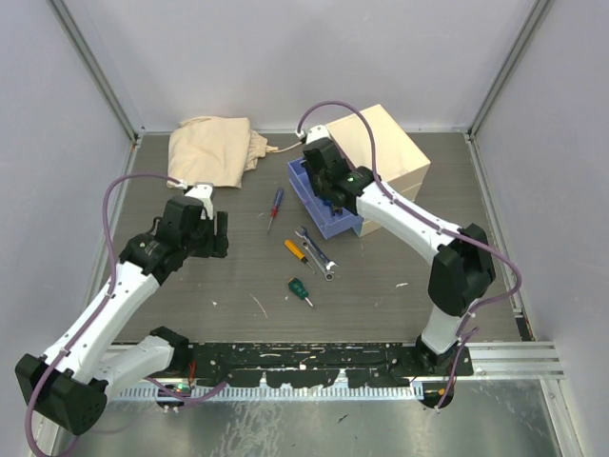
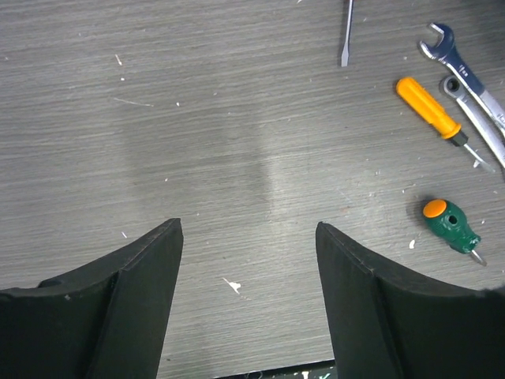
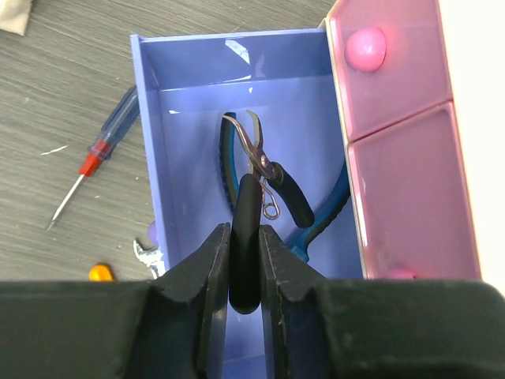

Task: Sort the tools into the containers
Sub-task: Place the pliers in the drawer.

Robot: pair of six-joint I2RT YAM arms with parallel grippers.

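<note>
Bright, even light, soft shadows, glare inside the blue drawer (image 3: 189, 142).

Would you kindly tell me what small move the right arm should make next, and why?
Probably open the right gripper to let go of the black-handled tool. Its fingers pinch one handle, and the tool hangs over the open blue drawer, above the blue-handled pliers lying in it, so a release should drop it inside.
</note>
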